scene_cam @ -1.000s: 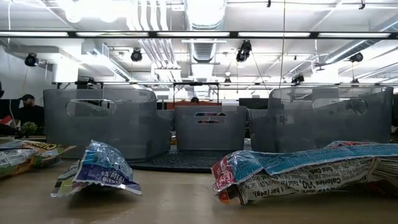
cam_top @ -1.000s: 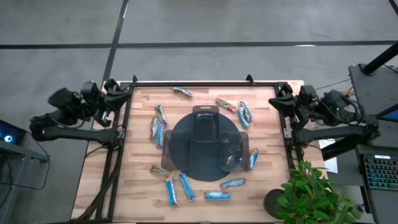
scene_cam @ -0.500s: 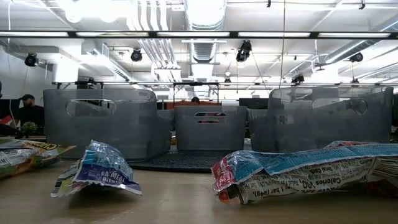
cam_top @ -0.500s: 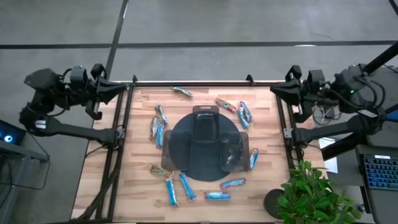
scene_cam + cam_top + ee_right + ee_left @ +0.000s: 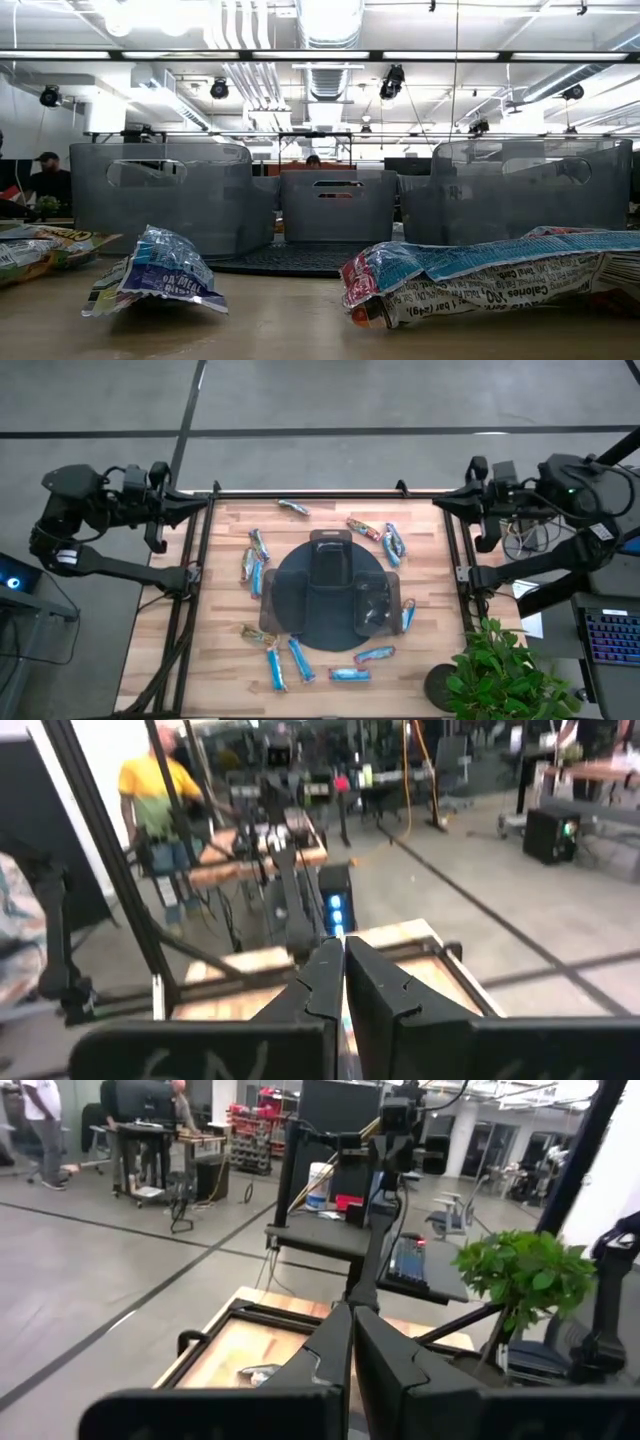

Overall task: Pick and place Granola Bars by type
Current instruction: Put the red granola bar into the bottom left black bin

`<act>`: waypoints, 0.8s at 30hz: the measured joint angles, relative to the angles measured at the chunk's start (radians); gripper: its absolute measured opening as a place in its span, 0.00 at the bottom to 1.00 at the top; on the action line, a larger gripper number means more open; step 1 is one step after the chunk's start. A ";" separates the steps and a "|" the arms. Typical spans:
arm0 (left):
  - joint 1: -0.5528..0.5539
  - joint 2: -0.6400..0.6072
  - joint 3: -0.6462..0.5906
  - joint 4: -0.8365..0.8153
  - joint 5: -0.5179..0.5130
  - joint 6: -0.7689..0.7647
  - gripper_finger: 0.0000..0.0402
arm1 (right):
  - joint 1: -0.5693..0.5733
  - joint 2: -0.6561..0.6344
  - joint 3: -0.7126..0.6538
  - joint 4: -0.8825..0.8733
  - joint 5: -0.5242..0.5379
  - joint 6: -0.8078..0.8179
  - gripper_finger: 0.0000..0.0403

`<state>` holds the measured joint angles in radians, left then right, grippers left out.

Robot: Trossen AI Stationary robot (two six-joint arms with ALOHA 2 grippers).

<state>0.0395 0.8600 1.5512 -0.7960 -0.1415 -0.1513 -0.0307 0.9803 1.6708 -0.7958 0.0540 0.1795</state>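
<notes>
While both arms hang out past the table's far corners, neither one touches anything: the left gripper [image 5: 193, 505] sits above the far left corner of the wooden table [image 5: 225, 660] with its two dark fingers [image 5: 335, 1342] pressed together to a thin seam and nothing between them, and the right gripper [image 5: 447, 506] sits above the far right corner, its fingers [image 5: 328, 970] likewise closed tip to tip on empty air. The Granola Bars [image 5: 288, 507] lie loose on the table in a ring around the dark round tray [image 5: 290, 615], which stands at the middle and carries three clear bins [image 5: 330, 545]. One bar lies alone near the far edge, a red and orange one [image 5: 363, 528] and a blue pair [image 5: 394, 543] lie toward the far right, and a cluster of blue ones [image 5: 256, 560] lies just left of the tray. A single blue bar [image 5: 408, 614] rests by the tray's right side, and several more [image 5: 300, 658] spread along the near edge. In the low view two crumpled wrappers lie close to the camera, a blue and white one [image 5: 160, 272] and a longer one with a red end [image 5: 480, 275], in front of the grey translucent bins. A potted green plant [image 5: 505, 675] stands off the near right corner.
</notes>
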 joint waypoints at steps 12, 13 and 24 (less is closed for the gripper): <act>0.000 0.014 -0.002 -0.038 -0.043 -0.001 0.00 | 0.000 0.065 0.021 -0.080 0.028 0.002 0.02; 0.000 0.015 -0.002 -0.038 -0.043 -0.001 0.00 | 0.000 0.069 0.021 -0.081 0.028 0.003 0.02; 0.000 0.042 -0.003 -0.037 -0.043 -0.006 0.00 | 0.000 0.104 0.021 -0.088 0.044 0.052 0.02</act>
<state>0.0395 0.9020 1.5486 -0.8335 -0.1848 -0.1574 -0.0307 1.0847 1.6917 -0.8839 0.0980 0.2310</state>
